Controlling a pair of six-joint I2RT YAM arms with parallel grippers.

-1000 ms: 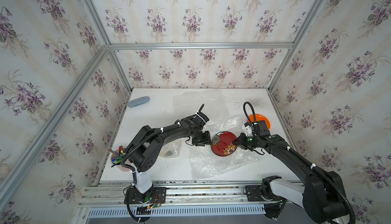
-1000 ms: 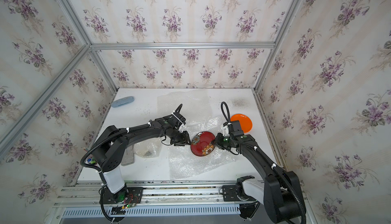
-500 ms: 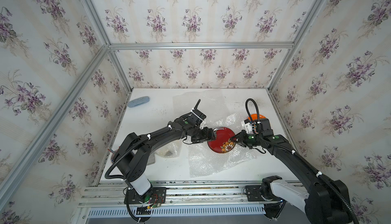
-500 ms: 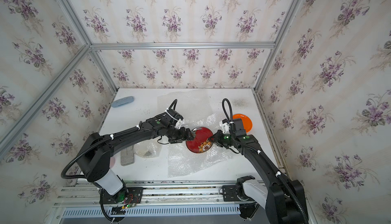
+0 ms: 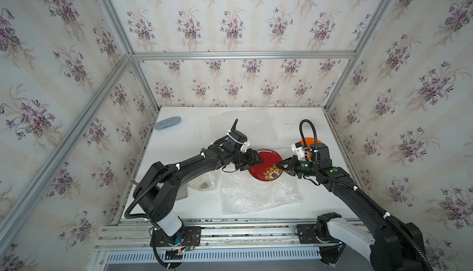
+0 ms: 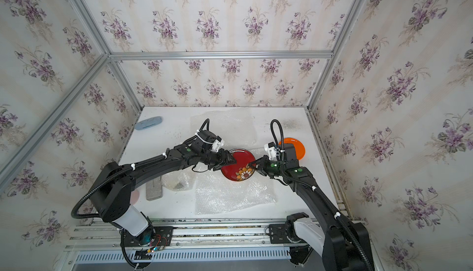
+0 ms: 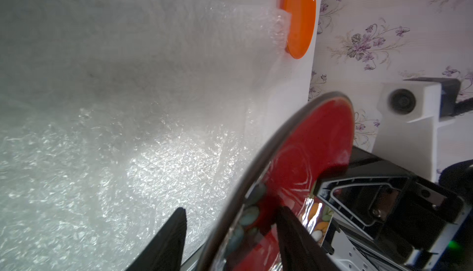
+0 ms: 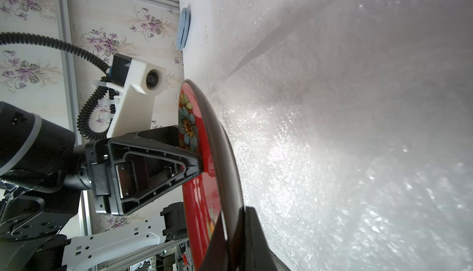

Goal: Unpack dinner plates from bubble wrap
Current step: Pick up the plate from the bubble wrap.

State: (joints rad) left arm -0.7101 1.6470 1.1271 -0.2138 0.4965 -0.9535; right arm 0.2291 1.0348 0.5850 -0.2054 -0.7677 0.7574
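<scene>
The dark red plate with painted flowers (image 5: 266, 165) (image 6: 238, 166) hangs a little above a spread sheet of bubble wrap (image 5: 258, 193) (image 6: 230, 195). My right gripper (image 5: 279, 166) (image 6: 252, 166) (image 8: 234, 211) is shut on the plate's right rim (image 8: 202, 180). My left gripper (image 5: 258, 161) (image 6: 231, 161) (image 7: 231, 208) stands open astride the opposite rim (image 7: 307, 154), one finger over the red face, the other clear of the underside. The orange plate (image 5: 307, 141) (image 6: 294, 147) (image 7: 299, 14) lies bare behind the right wrist. A wrapped bundle with a dark mark (image 5: 202, 184) (image 6: 176, 182) lies under the left arm.
A second bubble wrap sheet (image 5: 243, 126) (image 6: 225, 126) lies flat at the back middle. A pale blue oval object (image 5: 169, 123) (image 6: 148, 123) (image 8: 183, 29) sits at the back left corner. A grey flat slab (image 6: 154, 190) lies near the left arm's base. Papered walls close in on three sides.
The left arm has risen and its jaws opened wide, then narrowed around the red plate's left rim. The right gripper has carried the plate slightly back and left.
</scene>
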